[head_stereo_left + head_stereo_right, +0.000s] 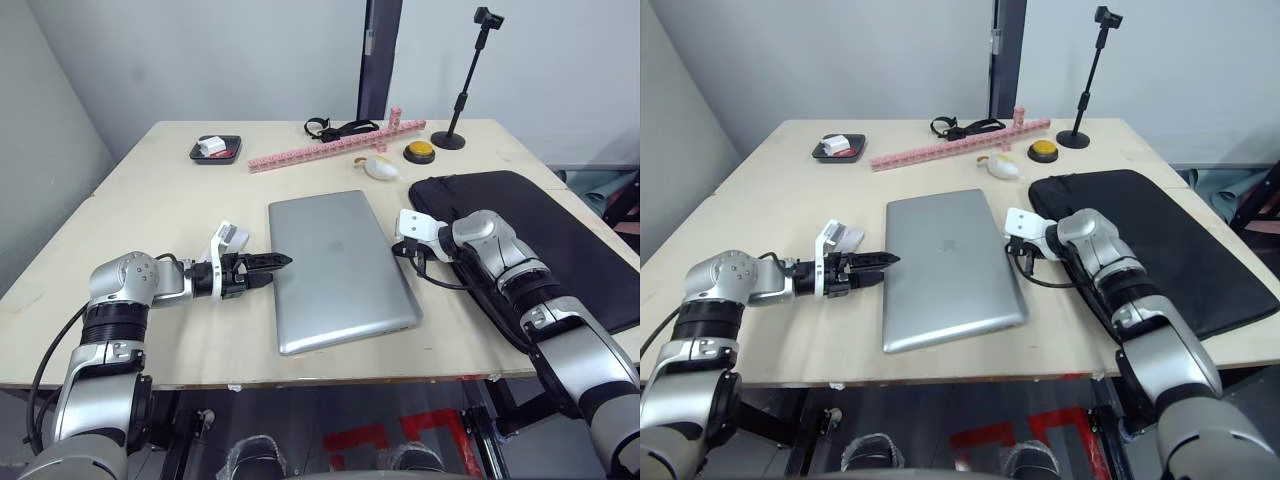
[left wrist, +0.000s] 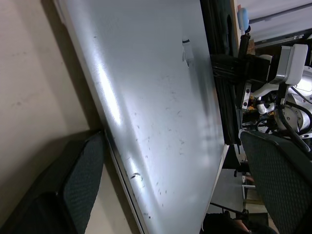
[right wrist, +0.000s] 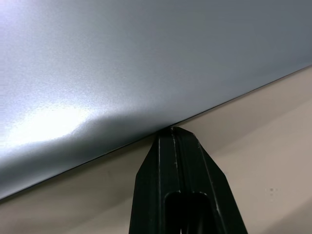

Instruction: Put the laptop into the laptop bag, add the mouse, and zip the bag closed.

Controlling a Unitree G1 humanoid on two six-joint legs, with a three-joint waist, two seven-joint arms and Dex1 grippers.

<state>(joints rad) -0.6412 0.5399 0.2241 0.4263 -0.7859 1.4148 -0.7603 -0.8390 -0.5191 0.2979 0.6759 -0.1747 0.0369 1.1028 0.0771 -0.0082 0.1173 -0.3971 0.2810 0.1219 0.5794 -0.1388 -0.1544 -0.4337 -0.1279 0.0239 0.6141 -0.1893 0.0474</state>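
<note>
While the laptop [image 1: 338, 268] lies flat, left jaws spread, right jaws closed at its edges.

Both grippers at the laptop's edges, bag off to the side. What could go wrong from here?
1. The right gripper is shut, its tip at the laptop's edge. It may only push the laptop, not lift it.
2. The left gripper is open across the opposite edge; on thin smooth metal it may slip.
3. The bag lies flat with no open mouth showing, so the laptop may have nowhere to go.
</note>
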